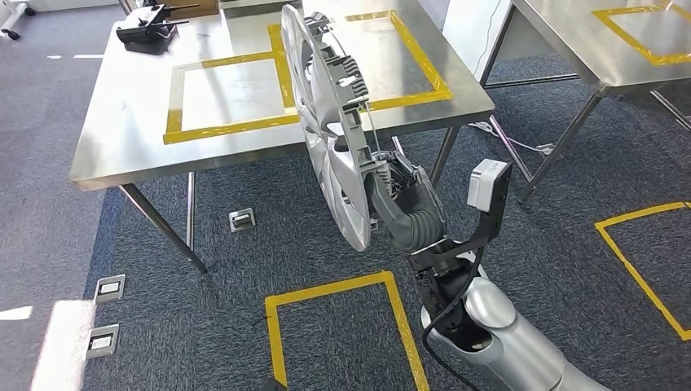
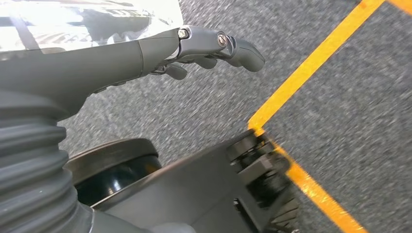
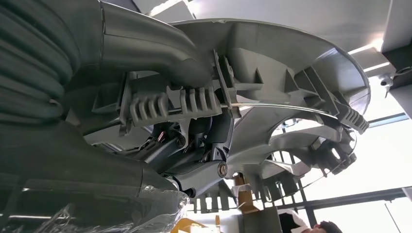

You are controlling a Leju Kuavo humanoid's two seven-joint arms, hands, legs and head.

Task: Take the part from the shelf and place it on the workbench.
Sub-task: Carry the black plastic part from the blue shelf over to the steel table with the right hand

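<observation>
The part, a round silver wheel cover (image 1: 330, 130) with grey ribbed clips on its back, stands on edge in the air in front of the steel workbench (image 1: 130, 122). My right hand (image 1: 407, 204) grips its lower rim from behind. Close up, the cover's ribbed back (image 3: 291, 63) arches over my right hand (image 3: 194, 160), whose fingers reach through an opening near the rim. The cover's top overlaps the bench's near edge, between two yellow tape rectangles (image 1: 228, 94). My left hand (image 2: 194, 48) hangs over grey carpet with fingers stretched out, holding nothing.
A black device (image 1: 147, 34) lies on the bench's far left corner. A second steel table (image 1: 570, 41) stands at the right. Yellow tape squares (image 1: 342, 326) mark the carpet in front of me and at right, and floor sockets (image 1: 242, 219) sit under the bench.
</observation>
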